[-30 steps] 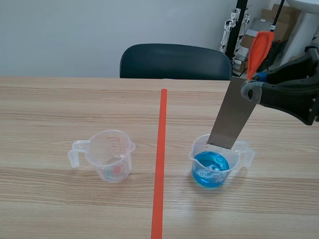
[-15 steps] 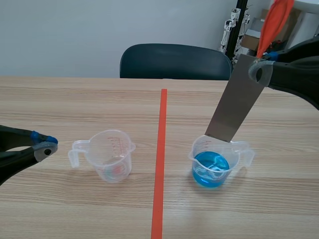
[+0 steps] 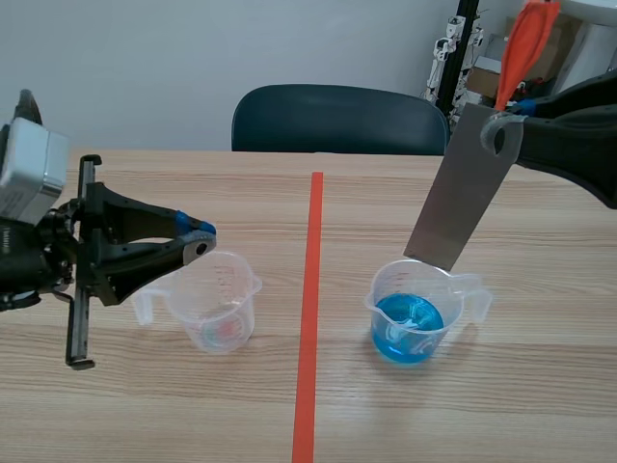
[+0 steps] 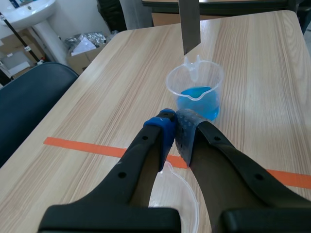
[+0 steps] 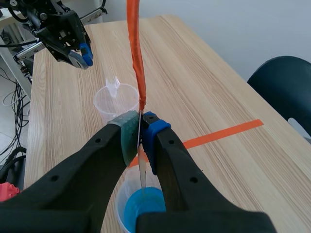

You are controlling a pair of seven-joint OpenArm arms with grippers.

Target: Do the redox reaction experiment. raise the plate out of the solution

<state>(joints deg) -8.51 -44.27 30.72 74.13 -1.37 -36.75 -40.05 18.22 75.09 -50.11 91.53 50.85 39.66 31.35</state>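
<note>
A grey metal plate (image 3: 463, 188) with an orange tag (image 3: 525, 48) at its top hangs tilted, its lower edge just above the rim of a clear beaker (image 3: 421, 311) that holds blue solution (image 3: 408, 323). My right gripper (image 3: 499, 130) is shut on the plate's top; in the right wrist view the plate (image 5: 141, 165) runs edge-on down from between the fingers (image 5: 140, 130) toward the blue liquid (image 5: 144, 206). My left gripper (image 3: 200, 241) is shut on nothing and hovers above an empty clear beaker (image 3: 217, 301). In the left wrist view, the plate's lower end (image 4: 189, 26) hangs over the blue beaker (image 4: 195, 92).
An orange-red tape line (image 3: 309, 309) runs down the table's middle between the two beakers. A dark chair (image 3: 339, 120) stands behind the far edge. Stands and boxes (image 3: 482, 58) sit at the back right.
The plate has risen out of the blue solution and now hangs above the beaker's rim. My left arm has come in from the left and moved over the empty beaker.
</note>
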